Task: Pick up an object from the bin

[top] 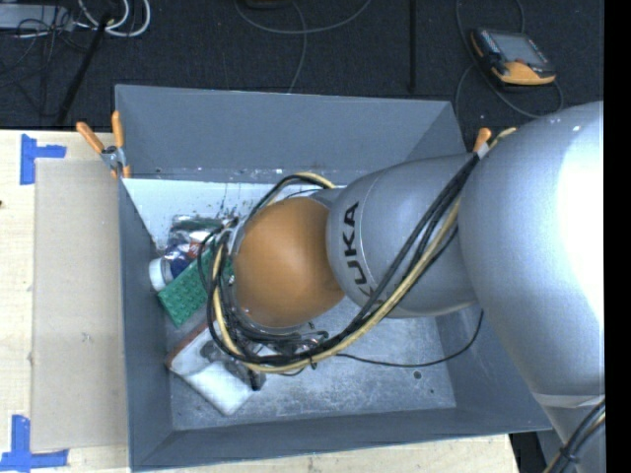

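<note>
A dark part of my gripper (244,371) pokes out at the lower left of the bin. It sits right above a white flat block (221,388) lying near the bin's front left corner. A thin brown piece (187,349) lies just left of the gripper, touching the white block. A green textured pad (183,294) rests further up along the left side. Whether anything is held is hidden.
A blue and white can (166,265) and a crumpled silvery wrapper (193,231) lie in the bin's back left corner. The arm, with its orange cover and looped cables, spans the bin's middle from the right. Bare grey floor shows at the front right.
</note>
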`<state>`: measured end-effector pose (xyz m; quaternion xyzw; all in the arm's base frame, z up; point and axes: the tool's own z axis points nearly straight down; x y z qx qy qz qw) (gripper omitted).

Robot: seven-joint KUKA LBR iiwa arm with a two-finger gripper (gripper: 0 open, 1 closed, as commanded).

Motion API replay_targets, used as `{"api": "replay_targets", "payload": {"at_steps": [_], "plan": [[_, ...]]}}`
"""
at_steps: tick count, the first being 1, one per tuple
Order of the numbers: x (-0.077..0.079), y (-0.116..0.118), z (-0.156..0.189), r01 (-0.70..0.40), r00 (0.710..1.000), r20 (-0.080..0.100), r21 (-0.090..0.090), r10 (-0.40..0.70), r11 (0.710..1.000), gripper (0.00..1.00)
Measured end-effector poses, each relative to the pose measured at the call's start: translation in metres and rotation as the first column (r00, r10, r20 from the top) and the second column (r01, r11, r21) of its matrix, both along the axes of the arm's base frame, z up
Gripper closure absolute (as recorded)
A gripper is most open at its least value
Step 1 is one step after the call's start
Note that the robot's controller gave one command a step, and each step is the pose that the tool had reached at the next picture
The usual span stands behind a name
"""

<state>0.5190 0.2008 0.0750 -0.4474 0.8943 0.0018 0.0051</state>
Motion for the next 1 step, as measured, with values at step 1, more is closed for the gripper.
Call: {"api": "replay_targets", "payload": {"at_steps": [1], "plan": [[-0.0246, 0.0123, 0.1765, 0.083, 0.997, -0.001, -0.004, -0.083, 0.997, 1.0]]}}
